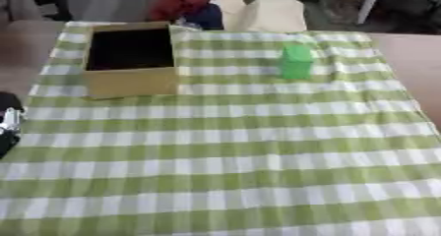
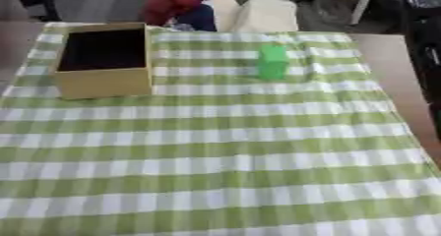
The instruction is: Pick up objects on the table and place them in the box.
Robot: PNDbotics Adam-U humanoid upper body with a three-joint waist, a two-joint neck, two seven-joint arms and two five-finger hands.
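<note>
An open cardboard box (image 1: 131, 77) with a dark inside stands at the far left of the green-and-white checked cloth. To its right, a small green upright block (image 1: 296, 61) stands on the cloth, a wide gap away from the box. A black and silver part of my left hand (image 1: 9, 122) shows at the left edge of the left eye view, low beside the table, well short of the box and touching nothing. My right hand shows in part at the right edge of the right eye view.
The checked cloth (image 2: 224, 151) covers most of the table, with bare brown tabletop (image 2: 392, 68) along the right side. Beyond the far edge sit a red and dark blue bundle (image 2: 176, 9) and pale beige shapes (image 2: 263, 14).
</note>
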